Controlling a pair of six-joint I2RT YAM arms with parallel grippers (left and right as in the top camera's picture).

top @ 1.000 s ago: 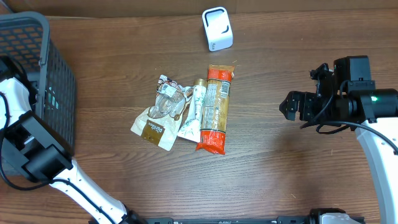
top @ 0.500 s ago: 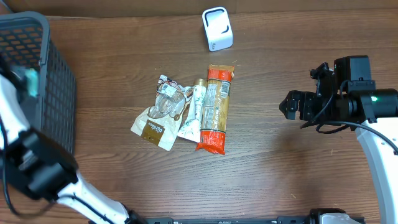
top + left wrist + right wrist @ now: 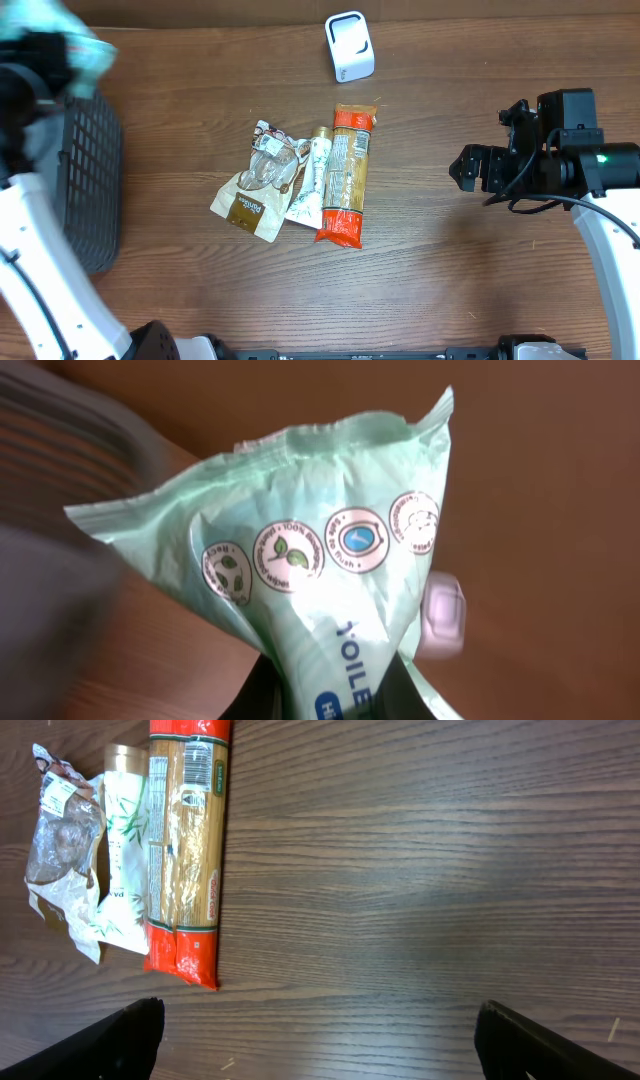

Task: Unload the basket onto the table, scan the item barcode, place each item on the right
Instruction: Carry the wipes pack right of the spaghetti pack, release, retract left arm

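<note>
Pinching the lower end of a pale green wipes pack (image 3: 300, 550), my left claw (image 3: 335, 705) is pressed tight on it. The pack fans out past the claw with its row of round icons facing the wrist camera. From overhead I see it only as a blurred teal patch at the far left corner, above the dark basket (image 3: 95, 160). The white scanner (image 3: 350, 46) sits at the far edge, well apart from the pack. Mid-table lie a pasta pack (image 3: 346, 175), a tube (image 3: 312, 180) touching it, a clear packet (image 3: 270, 160) and a brown pouch (image 3: 246, 206). My right claw (image 3: 340, 1045) hangs spread wide over the table (image 3: 400, 870), right of the pile.
</note>
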